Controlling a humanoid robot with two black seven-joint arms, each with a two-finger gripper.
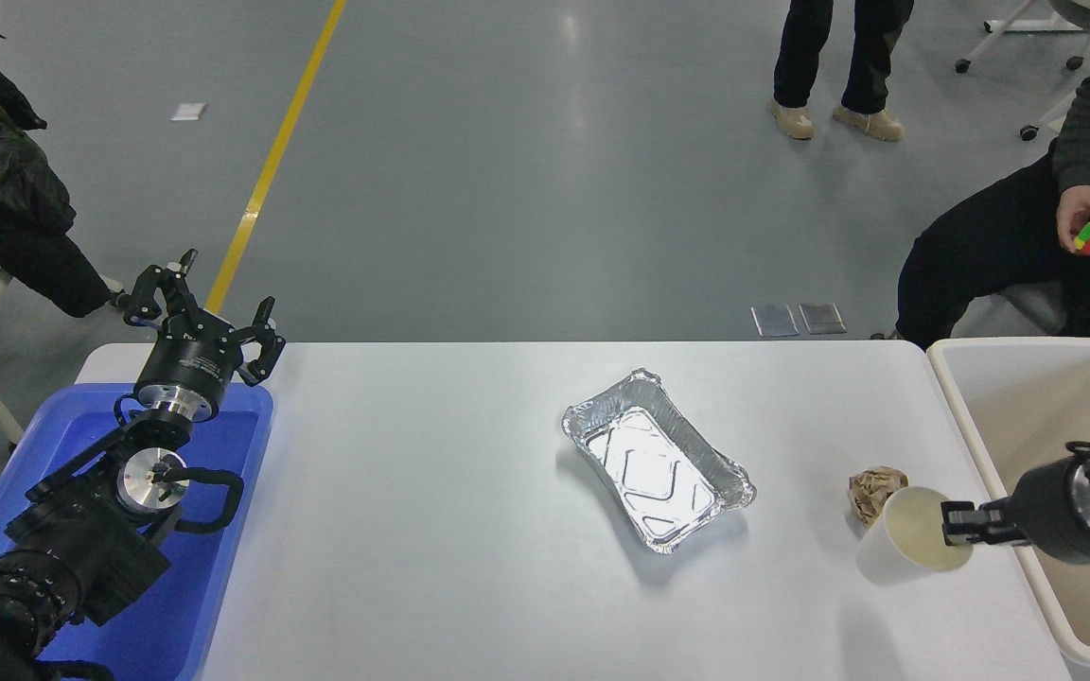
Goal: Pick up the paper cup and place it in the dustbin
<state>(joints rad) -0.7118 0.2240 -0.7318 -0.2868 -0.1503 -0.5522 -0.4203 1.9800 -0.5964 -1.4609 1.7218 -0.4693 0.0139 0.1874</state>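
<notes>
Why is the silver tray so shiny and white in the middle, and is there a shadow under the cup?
Head view: ceiling light bounces off the foil tray, washing its floor out white. The paper cup, gripped at its rim by the right end effector, has a faint soft grey shadow on the table just below it. The picture is sharp overall.

White paper cup with pale cream-yellow inside, at my black right gripper. Off-white dustbin, beige inside. Brown crumpled paper ball; silver foil tray; white desk; blue bin.
</notes>
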